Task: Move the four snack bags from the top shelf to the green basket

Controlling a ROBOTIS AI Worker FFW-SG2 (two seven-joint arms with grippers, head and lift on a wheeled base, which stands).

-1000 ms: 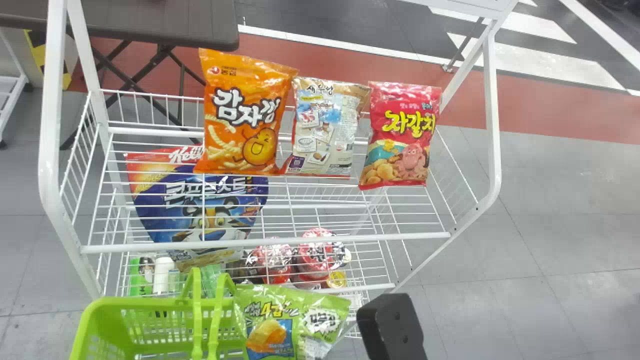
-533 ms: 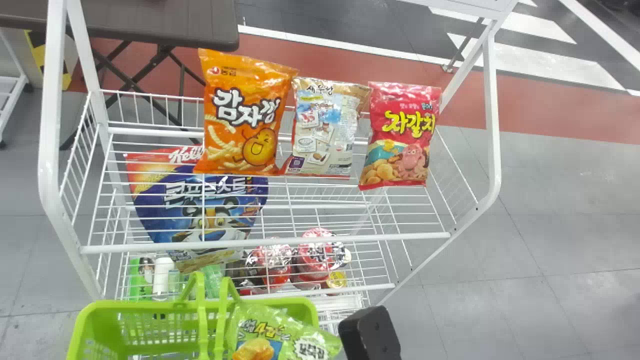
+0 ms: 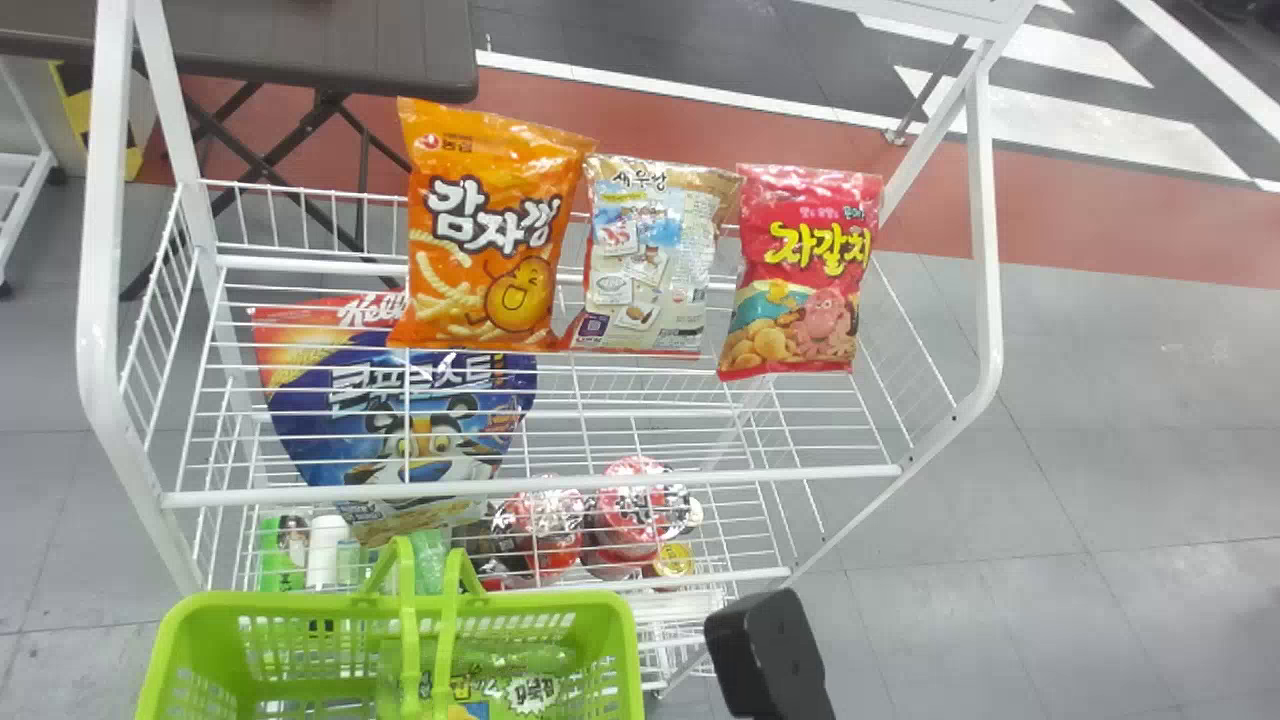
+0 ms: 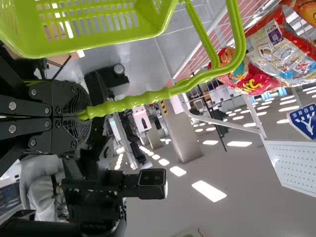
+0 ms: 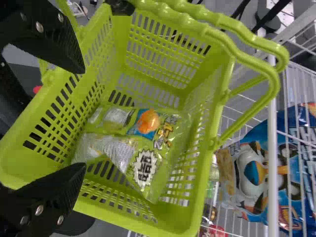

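Since the earlier frames, the green snack bag (image 5: 145, 155) has been lowered from beside and over the rim into the green basket (image 3: 550, 600), and the visible end of the right arm has been shifted slightly away from the basket, after first being brought closer. One of the four snack bags is thus judged to be delivered. The right gripper (image 5: 83, 118) is spread wide, with nothing held between its fingers, over the basket opening. The left gripper (image 4: 83, 116) is closed on the basket handles (image 4: 128, 101), by which the basket is supported. During withdrawal, the rim or a handle could be caught by the spread fingers, and the basket could be swung or tipped because it is gripped only at the handles. Later bags could be obstructed by the same handles, which rise across the opening. The orange bag (image 3: 490, 235) and cream bag (image 3: 648, 260) stand close together; if one is pinched too broadly, the other could be dragged or toppled. Glossy film could also slip if only a corner is gripped. In the basket, the green bag is contained by the slotted walls, with room left beside it. On the top shelf (image 3: 530, 488), the orange, cream and red bag (image 3: 805, 275) remain to be transferred. Below, a blue cereal bag (image 3: 300, 425) and red-lidded cups (image 3: 635, 500) are held on the lower tiers.
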